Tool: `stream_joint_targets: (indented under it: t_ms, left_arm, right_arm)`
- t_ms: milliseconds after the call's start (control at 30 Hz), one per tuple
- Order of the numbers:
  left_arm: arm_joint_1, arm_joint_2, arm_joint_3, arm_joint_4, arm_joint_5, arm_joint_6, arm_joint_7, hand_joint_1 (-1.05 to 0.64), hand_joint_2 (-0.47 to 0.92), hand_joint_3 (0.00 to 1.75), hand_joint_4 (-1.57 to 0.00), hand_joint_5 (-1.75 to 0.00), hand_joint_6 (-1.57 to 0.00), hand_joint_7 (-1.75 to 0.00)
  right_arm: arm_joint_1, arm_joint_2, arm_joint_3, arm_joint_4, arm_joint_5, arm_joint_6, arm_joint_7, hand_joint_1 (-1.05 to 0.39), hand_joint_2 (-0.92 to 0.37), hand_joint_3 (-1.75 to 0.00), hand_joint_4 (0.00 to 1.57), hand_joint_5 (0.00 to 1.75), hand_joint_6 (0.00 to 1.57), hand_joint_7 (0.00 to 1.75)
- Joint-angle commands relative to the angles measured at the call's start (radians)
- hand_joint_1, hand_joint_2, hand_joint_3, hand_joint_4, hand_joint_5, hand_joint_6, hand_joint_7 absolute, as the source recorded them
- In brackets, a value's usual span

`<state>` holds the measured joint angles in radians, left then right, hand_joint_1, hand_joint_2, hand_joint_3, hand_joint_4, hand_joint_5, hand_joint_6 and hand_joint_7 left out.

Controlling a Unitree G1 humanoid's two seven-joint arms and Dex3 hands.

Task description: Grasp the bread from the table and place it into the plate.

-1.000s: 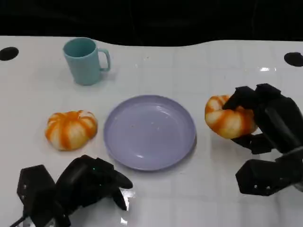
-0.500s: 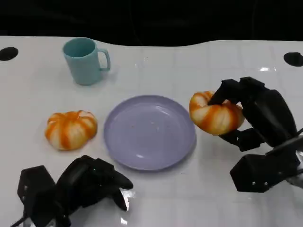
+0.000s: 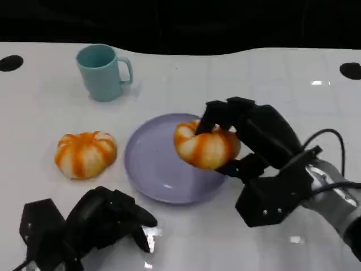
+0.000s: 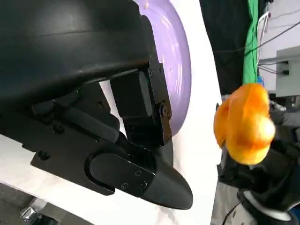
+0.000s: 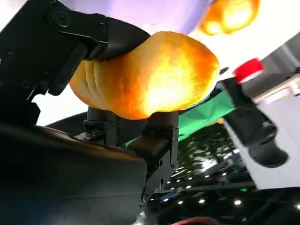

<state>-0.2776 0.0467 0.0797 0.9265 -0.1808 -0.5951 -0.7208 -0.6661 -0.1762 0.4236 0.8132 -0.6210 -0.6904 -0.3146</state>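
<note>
A cup (image 3: 103, 72) stands behind-left of the plate (image 3: 152, 169), 1 bread (image 3: 85, 154) just left.

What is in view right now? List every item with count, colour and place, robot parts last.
bread in hand: one, orange and white, held over the plate's right part.
bread on table: one, orange and white, left of the plate.
plate: one, lilac, centre of the table.
mug: one, light teal, behind the plate to the left, handle to the right.
table: one, white.
right hand: one, black, fingers around the bread.
left hand: one, black, near edge, fingers curled, holding nothing.
</note>
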Motion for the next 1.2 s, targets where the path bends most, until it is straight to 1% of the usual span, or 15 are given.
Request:
stream_joint_targets:
  t_ms: [33,267,400,500,567,600,633,667,733,767,800,833,867,933,1200]
  left_arm:
    - [0.013,0.014,-0.002,-0.011,-0.001,0.000,-0.005,-1.05,0.92,0.04,-1.34,-0.83,-1.57,-0.07]
    - [0.016,0.016,-0.005,-0.015,0.003,-0.001,0.002,-1.05,0.92,0.04,-1.34,-0.83,-1.57,-0.07]
    - [0.014,0.014,-0.004,-0.013,-0.001,-0.001,-0.003,-1.05,0.92,0.04,-1.34,-0.83,-1.57,-0.07]
    - [0.015,0.013,-0.006,-0.014,0.002,-0.003,0.003,-1.05,0.92,0.04,-1.34,-0.83,-1.57,-0.07]
    - [0.017,0.013,-0.008,-0.016,0.008,-0.004,0.011,-1.05,0.92,0.04,-1.34,-0.83,-1.57,-0.07]
    - [0.017,0.012,-0.008,-0.016,0.008,-0.006,0.010,-1.05,0.92,0.04,-1.34,-0.83,-1.57,-0.07]
    - [0.017,0.011,-0.008,-0.017,0.004,-0.001,0.009,-1.05,0.92,0.04,-1.34,-0.83,-1.57,-0.07]
    - [0.017,0.009,-0.007,-0.019,0.001,0.004,0.007,-1.05,0.92,0.04,-1.34,-0.83,-1.57,-0.07]
    - [0.016,0.007,-0.005,-0.019,-0.005,0.009,0.001,-1.05,0.92,0.04,-1.34,-0.83,-1.57,-0.07]
    - [0.016,0.007,-0.004,-0.018,-0.008,0.009,-0.003,-1.05,0.92,0.04,-1.34,-0.83,-1.57,-0.06]
    - [0.016,0.006,-0.003,-0.018,-0.009,0.008,-0.005,-1.05,0.92,0.03,-1.34,-0.83,-1.57,-0.06]
    - [0.016,0.006,-0.005,-0.019,-0.006,0.005,-0.002,-1.05,0.92,0.03,-1.34,-0.83,-1.57,-0.06]
    - [0.017,0.006,-0.006,-0.020,-0.004,0.003,0.000,-1.05,0.92,0.03,-1.34,-0.83,-1.57,-0.06]
    - [0.017,0.005,-0.005,-0.021,-0.005,0.005,0.001,-1.05,0.92,0.03,-1.34,-0.83,-1.57,-0.06]
    - [0.019,0.008,-0.007,-0.023,-0.001,0.005,0.002,-1.05,0.92,0.04,-1.34,-0.83,-1.57,-0.07]
  right_arm:
    - [-0.031,0.017,0.006,0.036,0.006,-0.002,0.025,-0.20,-0.34,-1.42,0.97,1.75,0.78,1.68]
    - [-0.059,0.054,0.010,0.084,0.004,0.012,0.034,-0.16,-0.33,-1.40,0.98,1.75,0.75,1.74]
    - [-0.083,0.075,0.008,0.140,0.013,-0.002,0.030,-0.15,-0.31,-1.39,0.98,1.75,0.76,1.69]
    - [-0.097,0.090,-0.007,0.178,0.043,0.011,0.067,-0.15,-0.34,-1.38,0.92,1.75,0.79,1.51]
    - [-0.103,0.095,-0.015,0.195,0.059,0.018,0.087,-0.20,-0.43,-1.15,0.77,1.69,0.75,1.11]
    - [-0.104,0.095,-0.019,0.199,0.068,0.020,0.103,-0.21,-0.46,-1.09,0.74,1.67,0.75,1.02]
    - [-0.104,0.092,-0.020,0.198,0.074,0.028,0.125,-0.25,-0.54,-0.93,0.68,1.54,0.70,0.86]
    - [-0.104,0.089,-0.020,0.195,0.078,0.036,0.144,-0.33,-0.73,-0.61,0.59,1.36,0.66,0.63]
    - [-0.105,0.081,-0.016,0.180,0.075,0.060,0.177,-0.39,-0.87,-0.37,0.53,1.23,0.64,0.46]
    - [-0.104,0.077,-0.012,0.171,0.071,0.073,0.191,-0.49,-0.90,-0.36,0.38,1.02,0.53,0.35]
    - [-0.103,0.075,-0.010,0.163,0.069,0.082,0.201,-0.53,-0.91,-0.36,0.34,0.93,0.49,0.31]
    - [-0.102,0.068,-0.005,0.151,0.061,0.100,0.216,-0.54,-0.92,-0.36,0.31,0.88,0.47,0.29]
    - [-0.099,0.062,0.000,0.140,0.055,0.113,0.225,-0.64,-0.92,-0.39,0.17,0.77,0.35,0.21]
    - [-0.091,0.053,0.005,0.119,0.047,0.132,0.236,-0.73,-0.92,-0.43,0.06,0.69,0.24,0.13]
    - [-0.050,0.024,0.002,0.026,0.051,0.170,0.272,-0.88,-0.92,-0.48,0.00,0.53,0.12,0.05]
